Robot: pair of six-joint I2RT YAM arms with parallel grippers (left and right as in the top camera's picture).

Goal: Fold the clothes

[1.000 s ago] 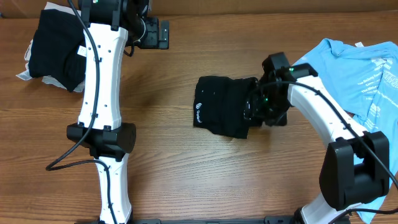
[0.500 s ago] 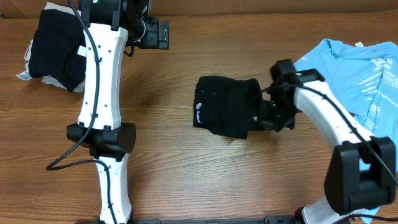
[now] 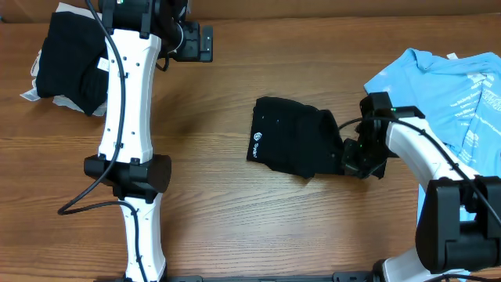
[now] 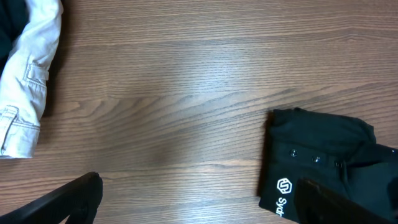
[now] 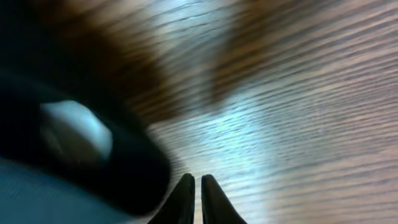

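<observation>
A black T-shirt (image 3: 296, 145), folded into a small bundle with a white logo at its left end, lies at the table's middle. My right gripper (image 3: 348, 157) sits at its right edge, low on the wood. In the right wrist view its jaws (image 5: 198, 186) stand almost together, and only wood grain shows in the slit. A dark blurred mass (image 5: 93, 174) lies close on the left of them. The left gripper (image 3: 208, 43) hangs at the far left, wide open and holding nothing (image 4: 199, 205). In the left wrist view the bundle (image 4: 317, 162) shows at lower right.
A light blue T-shirt (image 3: 454, 94) with white print is spread at the right edge, partly under the right arm. A dark pile of clothes (image 3: 70, 63) sits at the far left corner, with a pale garment (image 4: 28, 74) beside it.
The right gripper has shut and drawn back to the right. The black bundle has slid a little to the right with it and its right end has stretched out. The left arm has not moved.
</observation>
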